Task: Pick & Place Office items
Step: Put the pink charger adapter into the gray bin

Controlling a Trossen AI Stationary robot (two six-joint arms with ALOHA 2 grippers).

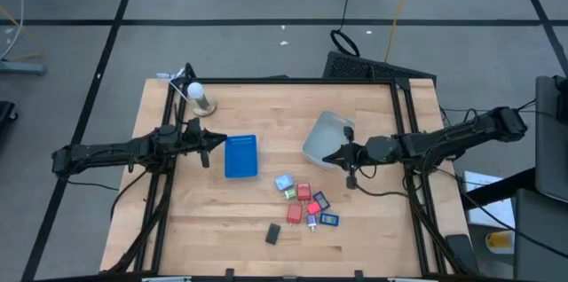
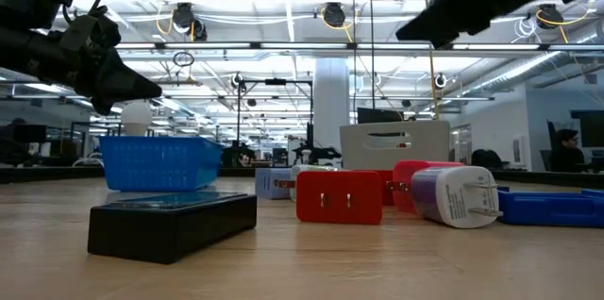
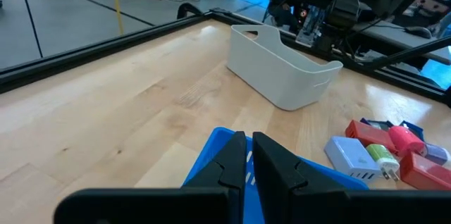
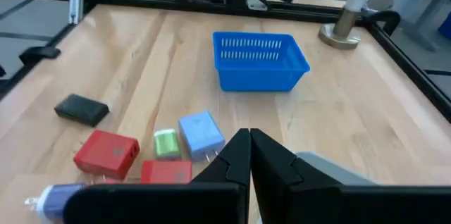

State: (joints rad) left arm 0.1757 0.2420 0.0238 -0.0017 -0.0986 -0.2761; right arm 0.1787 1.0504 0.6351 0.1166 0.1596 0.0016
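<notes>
My left gripper [image 1: 213, 141] hangs above the table with its two dark fingers pressed together, empty, its tip just at the left edge of the blue basket [image 1: 240, 156]. In the left wrist view the closed fingers [image 3: 227, 164] point over the basket's near rim toward the grey tub [image 3: 282, 67]. My right gripper [image 1: 330, 156] is likewise pinched closed on nothing and sits at the lower edge of that grey tub, which lies near the table's middle right. Below and between the two containers I see the office items [image 1: 303, 202] gathered in a loose cluster on the wooden table [image 1: 373, 229]: a light blue block [image 4: 201, 133], a small green piece [image 4: 166, 143], several red blocks [image 4: 107, 153] and dark blue pieces. A black block [image 1: 273, 233] lies a little apart from the cluster, nearer the table's front edge. At the far left corner a white bulb on a round base [image 1: 199, 97] stands upright.
</notes>
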